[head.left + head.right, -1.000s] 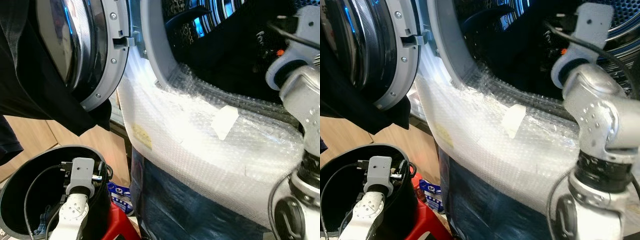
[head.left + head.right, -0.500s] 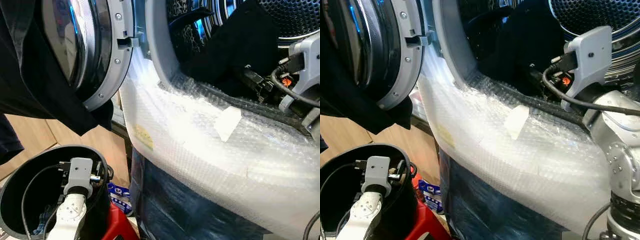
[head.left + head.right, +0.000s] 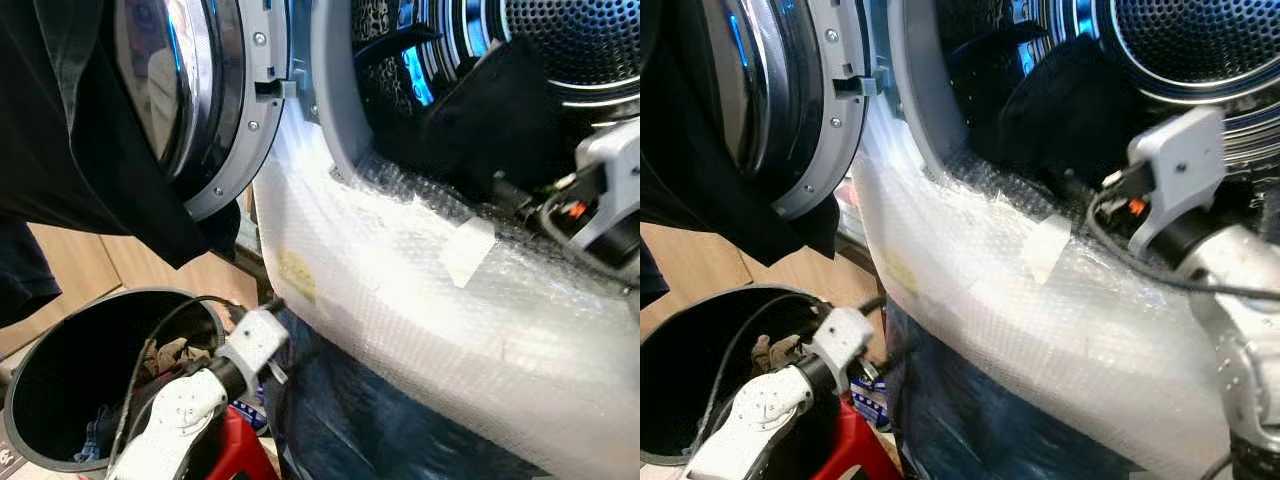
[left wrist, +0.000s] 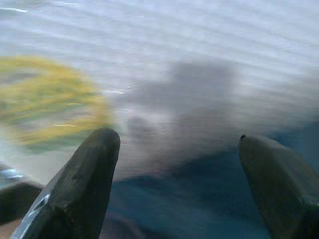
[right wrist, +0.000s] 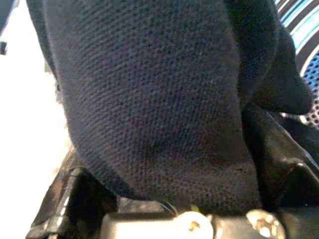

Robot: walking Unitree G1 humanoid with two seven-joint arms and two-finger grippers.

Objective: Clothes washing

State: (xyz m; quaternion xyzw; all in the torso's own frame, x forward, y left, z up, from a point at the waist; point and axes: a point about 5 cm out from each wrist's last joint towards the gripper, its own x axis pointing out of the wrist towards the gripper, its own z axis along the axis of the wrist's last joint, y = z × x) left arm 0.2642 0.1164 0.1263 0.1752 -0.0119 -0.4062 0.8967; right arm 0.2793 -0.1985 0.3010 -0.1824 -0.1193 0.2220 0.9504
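Head views: the right end effector [image 3: 1080, 190] reaches over the bubble-wrapped rim [image 3: 400, 270] into the drum [image 3: 560, 50], drawing a dark garment [image 3: 480, 110] toward the opening. Left wrist view: left end effector [image 4: 177, 164] spread, empty, beside the basket [image 3: 40, 390]. Right wrist view: the garment covers the right fingers, so can't tell their state.

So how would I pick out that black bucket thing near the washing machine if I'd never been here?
Start at the washing machine's open door with dark cloth hanging over it. Look straight below it, down to the floor at the left of the bubble-wrapped machine front. There stands the round black bin, with a few crumpled clothes inside and the left arm's wrist above its rim; beside it sits something red, much smaller.
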